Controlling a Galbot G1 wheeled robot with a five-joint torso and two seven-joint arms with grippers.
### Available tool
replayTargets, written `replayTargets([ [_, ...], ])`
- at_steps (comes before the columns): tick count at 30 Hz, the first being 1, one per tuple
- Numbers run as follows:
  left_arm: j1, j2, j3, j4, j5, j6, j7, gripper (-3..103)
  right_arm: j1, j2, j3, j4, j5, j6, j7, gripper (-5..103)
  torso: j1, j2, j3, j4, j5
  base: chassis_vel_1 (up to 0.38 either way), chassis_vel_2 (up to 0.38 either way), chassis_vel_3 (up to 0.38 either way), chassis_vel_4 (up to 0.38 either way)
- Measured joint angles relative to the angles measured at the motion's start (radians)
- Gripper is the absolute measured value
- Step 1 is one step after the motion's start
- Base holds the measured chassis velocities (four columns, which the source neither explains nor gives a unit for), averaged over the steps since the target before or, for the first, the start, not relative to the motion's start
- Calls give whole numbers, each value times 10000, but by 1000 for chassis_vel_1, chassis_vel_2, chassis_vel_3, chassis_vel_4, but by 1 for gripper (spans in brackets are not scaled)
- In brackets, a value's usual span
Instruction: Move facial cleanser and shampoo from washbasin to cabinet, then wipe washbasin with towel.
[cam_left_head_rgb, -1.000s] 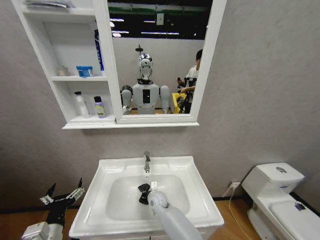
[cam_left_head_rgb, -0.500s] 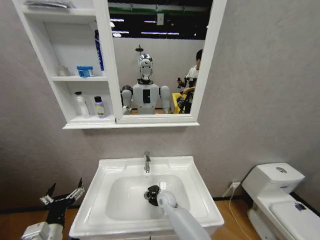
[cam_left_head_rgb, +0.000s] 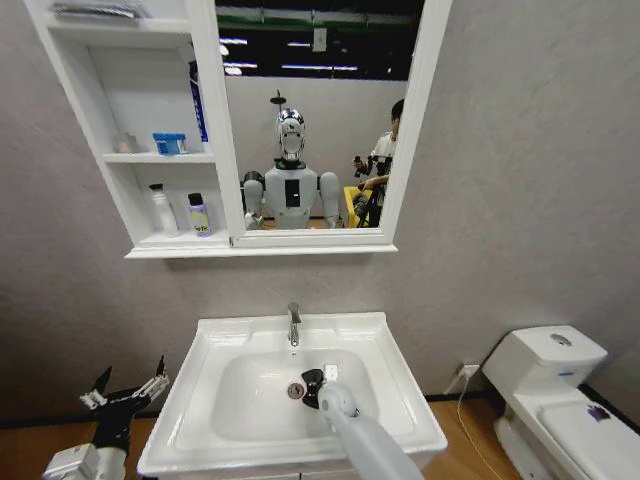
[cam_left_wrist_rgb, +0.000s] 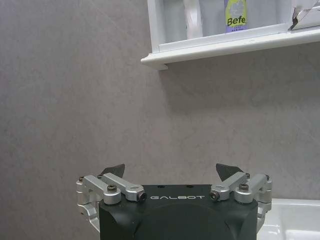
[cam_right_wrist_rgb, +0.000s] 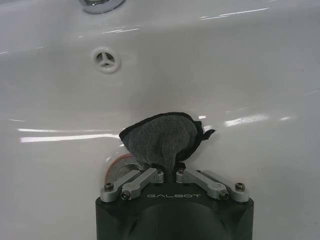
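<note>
The white washbasin (cam_left_head_rgb: 390, 345) lies below me with its chrome tap (cam_left_head_rgb: 294, 325) at the back. My right gripper (cam_left_head_rgb: 318, 390) reaches into the bowl, shut on the small dark grey towel (cam_right_wrist_rgb: 162, 137), which presses against the bowl's floor just beside the chrome drain (cam_left_head_rgb: 296, 391). In the right wrist view the gripper (cam_right_wrist_rgb: 169, 172) pinches the towel's bunched end. My left gripper (cam_left_head_rgb: 125, 390) hangs open left of the basin, holding nothing. Two bottles stand on the lowest shelf of the cabinet (cam_left_head_rgb: 160, 245): a white one (cam_left_head_rgb: 162, 210) and a dark-capped one (cam_left_head_rgb: 199, 215). Which is cleanser or shampoo I cannot tell.
A tall mirror (cam_left_head_rgb: 310, 120) on the cabinet reflects me. A white toilet (cam_left_head_rgb: 560, 390) stands to the right. The left wrist view shows my open left gripper (cam_left_wrist_rgb: 171, 172), the grey wall and the shelf edge (cam_left_wrist_rgb: 225, 47) overhead. An overflow hole (cam_right_wrist_rgb: 106, 59) marks the bowl's far wall.
My right gripper has slid the towel to the right across the bowl's floor, uncovering the drain. The left arm has stayed put.
</note>
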Motion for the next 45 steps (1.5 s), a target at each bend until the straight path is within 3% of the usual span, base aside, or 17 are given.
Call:
replayTargets([
  [6, 0, -1, 0, 0, 0, 0, 0, 100, 236, 652, -194, -533, -245, 163, -129, 6, 3, -4, 3, 0, 0, 0, 0, 0, 0],
  [11, 0, 0, 0, 0, 0, 0, 0, 100, 250, 732, -246, -500, -240, 181, -139, 6, 3, -4, 4, 5, 3, 0, 0, 0, 0],
  [23, 0, 0, 0, 0, 0, -1, 0, 100, -283, -551, 98, 837, 333, -165, 332, 6, 4, -4, 2, 2, 3, 0, 0, 0, 0],
  [27, 0, 0, 0, 0, 0, 0, 0, 100, -375, -659, 133, 957, 342, -182, 332, 6, 3, -4, 1, 1, 2, 0, 0, 0, 0],
  [45, 0, 0, 0, 0, 0, 0, 0, 100, 466, 576, -451, -258, 210, 65, -294, 6, 3, -4, 2, 3, 1, 0, 0, 0, 0],
])
